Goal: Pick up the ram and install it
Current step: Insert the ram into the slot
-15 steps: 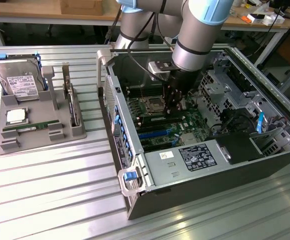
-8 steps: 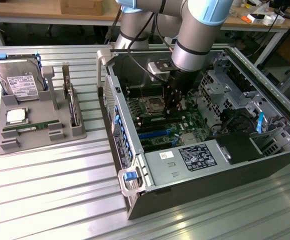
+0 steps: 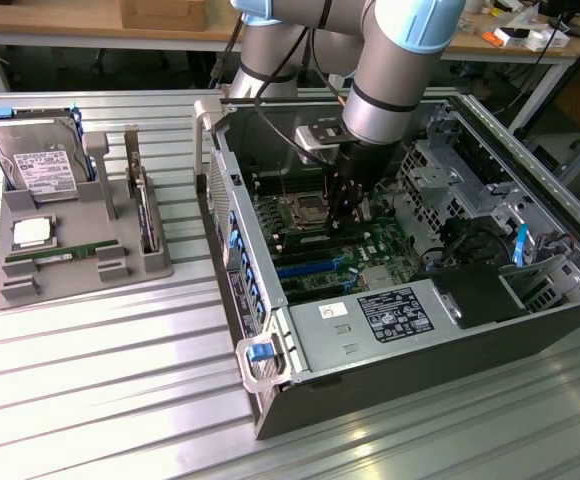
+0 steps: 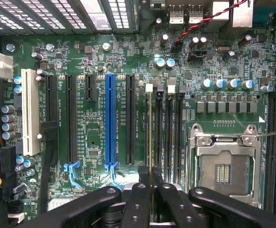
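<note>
1. While the arm is reaching down into the open case [image 3: 270, 400], the gripper [image 4: 150, 199] is hanging over the board [image 4: 95, 124], near the board's middle.
2. Claw is pinching the ram [image 4: 150, 133]. Its fingers are pressing on the two flat faces, and the stick is showing edge-on as a thin line in the wrist view.
3. Ram is lying along the memory slot [image 4: 150, 88] nearest the long expansion slots. The CPU socket [image 4: 222, 171] is sitting beyond the other memory slots.
4. Cannot tell whether the ram's lower edge is touching the slot or hovering just apart from it.
5. Judgement: pick-up is done and the insertion step is now running.
6. Judgement: seating is calling for the stick to be held parallel to the slot, centred between the end clips, and pressed straight down without tilt.
7. Another green stick [image 3: 55, 256] is lying in the tray [image 3: 80, 285], toward the table's edge at the exterior view's left.
</note>
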